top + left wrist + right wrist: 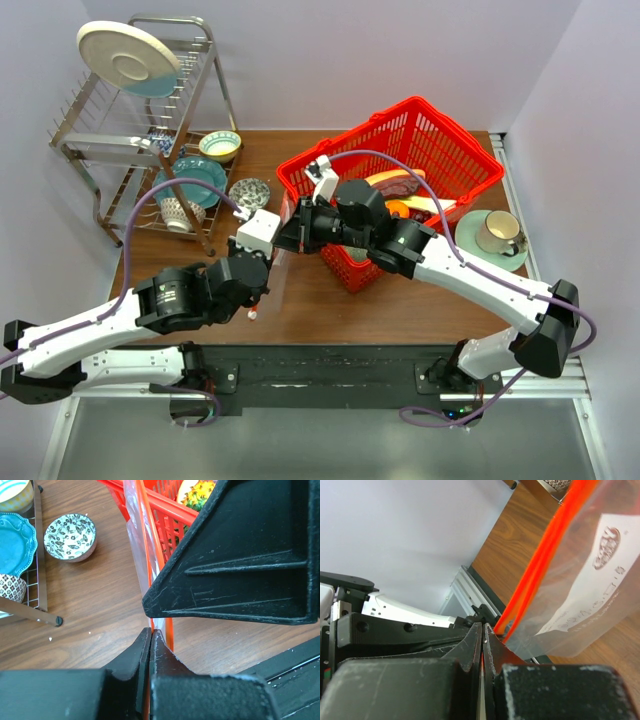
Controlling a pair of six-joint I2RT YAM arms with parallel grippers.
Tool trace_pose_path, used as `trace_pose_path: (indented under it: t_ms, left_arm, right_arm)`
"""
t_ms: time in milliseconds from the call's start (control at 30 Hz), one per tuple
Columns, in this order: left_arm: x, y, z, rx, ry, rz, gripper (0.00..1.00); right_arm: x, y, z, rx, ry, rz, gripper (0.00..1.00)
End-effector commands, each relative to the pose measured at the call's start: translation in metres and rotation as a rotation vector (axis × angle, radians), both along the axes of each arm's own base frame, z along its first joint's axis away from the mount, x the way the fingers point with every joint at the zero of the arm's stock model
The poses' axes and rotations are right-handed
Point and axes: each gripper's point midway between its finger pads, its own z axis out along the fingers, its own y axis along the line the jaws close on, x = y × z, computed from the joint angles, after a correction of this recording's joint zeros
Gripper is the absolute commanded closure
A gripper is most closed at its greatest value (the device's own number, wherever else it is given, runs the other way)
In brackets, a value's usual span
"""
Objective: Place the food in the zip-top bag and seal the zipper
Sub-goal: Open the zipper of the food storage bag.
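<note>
The thin red-orange zipper strip [540,565] of the clear crinkly plastic zip-top bag [590,595] is pinched at one end between the closed fingers of the right gripper [483,642]. From there the bag is seen stretching away from the fingertips over the brown wooden table [300,300], its small white label [602,575] turned toward the right wrist camera. The same strip is clamped by the left gripper [151,639], whose jaws are pressed together on it with the clear film rising just beyond them. The black body of the right gripper is held immediately above and beside the left fingertips. The bag is thus held on edge between both grippers, just left of the near corner of the red plastic mesh basket [455,130]. A yellow-orange toy fruit [196,492] is seen behind the basket's rim, apart from the bag. The left arm is stretched diagonally from its base toward the table's middle. The right arm is bent at the right edge and extended leftward past the basket's front.
</note>
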Motion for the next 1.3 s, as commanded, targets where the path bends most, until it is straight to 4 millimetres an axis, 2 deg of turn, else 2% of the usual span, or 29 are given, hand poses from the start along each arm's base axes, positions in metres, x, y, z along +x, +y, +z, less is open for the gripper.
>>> trace_pose_path:
  t_ms: [0,333,500,600,667,733,767,800,900,1000,1067,1167,1267]
  left_arm:
    - [0.003,-0.004,0.011,-0.052,-0.023,0.008,1.00]
    - [0.004,0.000,0.017,-0.063,-0.035,0.019,1.00]
    - [0.004,0.007,0.022,-0.062,-0.042,0.038,1.00]
    - [0.003,0.011,0.026,-0.060,-0.048,0.040,1.00]
    - [0.003,0.012,0.028,-0.047,-0.058,0.029,1.00]
    - [0.004,0.012,0.029,-0.025,-0.061,0.022,1.00]
    - [0.004,0.012,0.030,-0.006,-0.060,0.020,1.00]
    - [0.005,0.013,0.031,0.006,-0.060,0.023,1.00]
    - [0.004,0.009,0.033,0.038,-0.047,0.001,1.00]
    - [0.003,0.005,0.028,0.040,-0.032,-0.008,1.00]
    - [0.002,0.004,0.016,0.040,-0.019,-0.003,1.00]
    - [0.001,0.002,0.001,0.025,-0.002,0.002,1.00]
    - [0.001,0.005,-0.003,0.009,0.002,0.022,1.00]
  right_arm:
    - [0.006,0.004,0.024,0.036,-0.036,-0.035,1.00]
    - [0.020,-0.014,-0.015,-0.098,-0.016,-0.145,1.00]
    - [0.026,-0.020,-0.027,-0.138,-0.014,-0.191,1.00]
    - [0.032,-0.019,-0.041,-0.180,-0.006,-0.211,1.00]
    - [0.033,-0.015,-0.051,-0.196,0.008,-0.212,1.00]
    - [0.032,-0.007,-0.069,-0.222,0.033,-0.215,1.00]
    - [0.033,-0.001,-0.071,-0.210,0.033,-0.219,1.00]
    - [0.026,0.009,-0.088,-0.225,0.058,-0.205,1.00]
    - [0.015,0.029,-0.098,-0.186,0.088,-0.187,1.00]
    - [0.011,0.038,-0.095,-0.143,0.087,-0.202,1.00]
    - [0.013,0.034,-0.082,-0.105,0.068,-0.230,1.00]
    - [0.019,0.024,-0.073,-0.072,0.050,-0.283,1.00]
    - [0.018,0.021,-0.083,-0.096,0.065,-0.295,1.00]
